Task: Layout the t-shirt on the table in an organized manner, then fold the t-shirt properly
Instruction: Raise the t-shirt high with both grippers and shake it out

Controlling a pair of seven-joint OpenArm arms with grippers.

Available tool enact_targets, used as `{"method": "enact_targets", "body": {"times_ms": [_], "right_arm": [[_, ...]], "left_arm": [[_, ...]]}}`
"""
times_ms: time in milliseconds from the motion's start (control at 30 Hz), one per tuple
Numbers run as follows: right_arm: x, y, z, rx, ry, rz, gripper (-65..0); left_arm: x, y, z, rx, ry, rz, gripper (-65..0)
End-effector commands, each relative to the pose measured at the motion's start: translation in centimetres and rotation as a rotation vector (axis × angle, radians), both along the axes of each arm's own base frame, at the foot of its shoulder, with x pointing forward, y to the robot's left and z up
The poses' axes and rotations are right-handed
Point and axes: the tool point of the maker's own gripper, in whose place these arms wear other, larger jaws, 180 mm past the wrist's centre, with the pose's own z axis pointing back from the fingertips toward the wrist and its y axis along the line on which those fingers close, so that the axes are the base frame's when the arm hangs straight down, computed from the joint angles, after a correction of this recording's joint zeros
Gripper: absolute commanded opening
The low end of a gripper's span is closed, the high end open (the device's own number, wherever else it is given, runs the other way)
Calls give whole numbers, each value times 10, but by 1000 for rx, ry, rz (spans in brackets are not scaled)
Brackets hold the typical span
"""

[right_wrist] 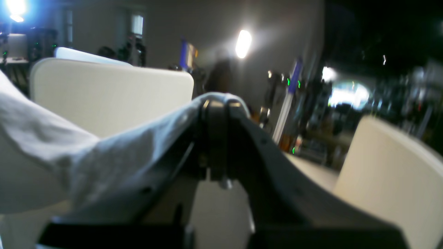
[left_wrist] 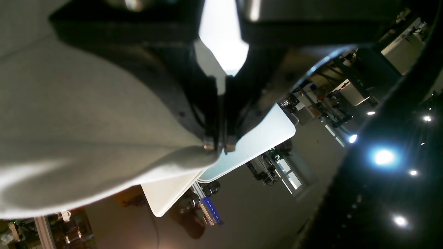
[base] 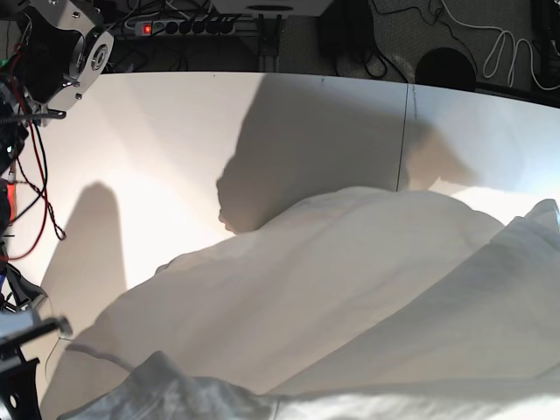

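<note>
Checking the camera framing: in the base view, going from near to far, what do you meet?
T-shirt billowed up in front → bare table with shadows → power strip and cables behind the far edge.

No text, label, brand, number or sign can be read in any of the three views; the background clutter past each gripper is too blurred or too small to make out lettering.
</note>
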Motion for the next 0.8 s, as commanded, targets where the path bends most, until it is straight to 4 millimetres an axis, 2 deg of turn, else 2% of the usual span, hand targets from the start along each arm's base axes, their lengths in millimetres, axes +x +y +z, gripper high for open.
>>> {"method": "enact_targets", "body": {"times_ms": [0, 267, 467, 667, 767], "right_arm": [[-8, 3, 12, 4, -53, 19, -650], [-10, 10, -18, 42, 54, 65, -650], [-9, 0, -18, 48, 45, 23, -650], [-2, -22, -11, 71, 16, -97, -650], [-2, -26, -8, 46, 0, -117, -650]], "left_arm": [[-4, -2, 17, 34, -51, 1, -650], [-5, 0, 14, 21, -50, 10, -650], [-7, -4, 21, 32, -76, 5, -650], [-11, -8, 51, 87, -146, 0, -650], [-15, -10, 67, 117, -181, 1, -650]]}}
